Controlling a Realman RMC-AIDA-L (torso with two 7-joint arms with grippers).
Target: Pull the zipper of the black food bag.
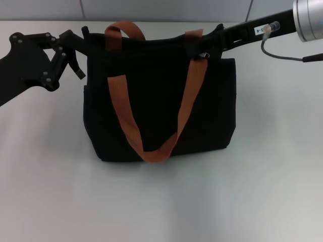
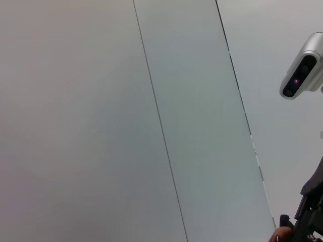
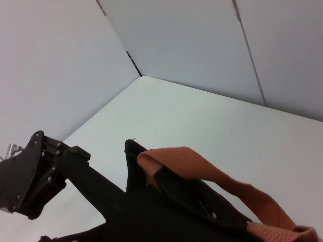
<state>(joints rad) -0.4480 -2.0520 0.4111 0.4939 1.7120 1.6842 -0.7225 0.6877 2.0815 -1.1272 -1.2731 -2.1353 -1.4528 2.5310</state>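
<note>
The table [image 1: 262, 191] is big and white. The bag [image 1: 159, 108] stands upright in the middle of it, toward the back, with one orange strap [image 1: 156, 151] hanging down its front and another looping up at the top.

The left gripper [image 1: 75, 45] is at the bag's top left corner. Its fingers reach onto the top edge, but black on black hides whether it is clenched, so I cannot tell. The right gripper [image 1: 212, 43] is at the top right corner, near a small silver bit [image 1: 204, 55] that may be the zipper (too small to be sure). I cannot tell if it is grasping it.

To do this step well, I think one gripper should hold the corner firm while the other slides the pull straight along the top edge, low and slow, so the bag does not tip or drag. The strap near the pull could get in the way.

What is inside the bag is hidden.
</note>
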